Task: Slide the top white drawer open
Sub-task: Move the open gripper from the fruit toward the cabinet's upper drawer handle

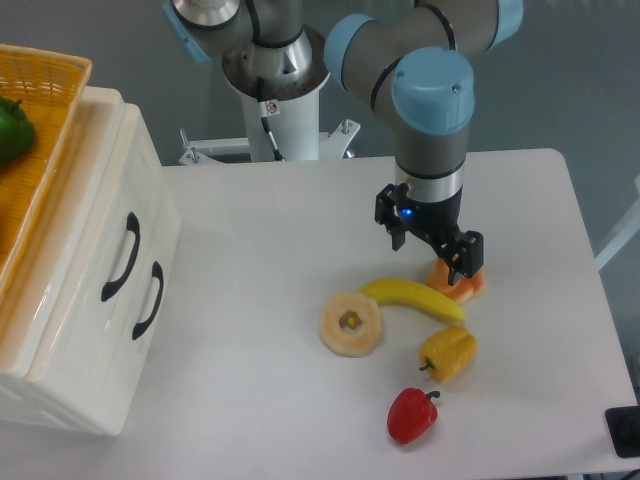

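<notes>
The top white drawer [100, 215] is the upper one of two in the cream cabinet at the left, and it is closed. Its curved black handle [122, 257] sits just left of the lower drawer's handle [148, 300]. My gripper [432, 250] hangs open over the middle-right of the table, far right of the cabinet. Nothing is between its fingers. It is high above an orange fruit piece [458, 286].
An orange wicker basket [40, 80] with a green pepper [12, 130] rests on top of the cabinet. On the table lie a banana [412, 298], a pineapple ring [351, 324], a yellow pepper [450, 353] and a red pepper [412, 415]. The arm's base [275, 90] stands behind.
</notes>
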Robot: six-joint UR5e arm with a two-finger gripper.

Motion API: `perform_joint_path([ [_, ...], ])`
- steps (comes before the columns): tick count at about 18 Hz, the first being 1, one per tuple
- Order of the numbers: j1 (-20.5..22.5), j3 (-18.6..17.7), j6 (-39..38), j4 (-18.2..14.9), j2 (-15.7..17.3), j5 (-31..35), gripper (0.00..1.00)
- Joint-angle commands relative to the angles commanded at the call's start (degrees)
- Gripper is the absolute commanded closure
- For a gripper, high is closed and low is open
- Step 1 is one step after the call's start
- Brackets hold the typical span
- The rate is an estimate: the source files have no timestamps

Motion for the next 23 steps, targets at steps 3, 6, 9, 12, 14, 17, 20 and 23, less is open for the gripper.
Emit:
perform_joint_path([
  [3, -0.3, -0.2, -1.1, -0.1, 0.1, 0.3, 0.0],
  [6, -1.6, 0.0, -3.9, -0.2, 0.0, 0.5, 0.0],
  [9, -3.1, 0.0, -6.1, -0.2, -0.3, 0.4, 0.0],
  [12, -4.8, 0.3, -9.0, -0.3, -0.4, 0.6, 0.0],
  [14, -6.1, 0.3, -11.1, -0.3, -0.5, 0.4, 0.0],
  [17, -8.0, 0.1, -14.6, -0.5, -0.8, 0.5, 0.0],
  [20, -9.1, 0.0, -15.5, -0.7, -1.0, 0.4, 0.0],
  [23, -11.0, 0.0, -20.6, -0.8, -1.0, 0.0, 0.0],
])
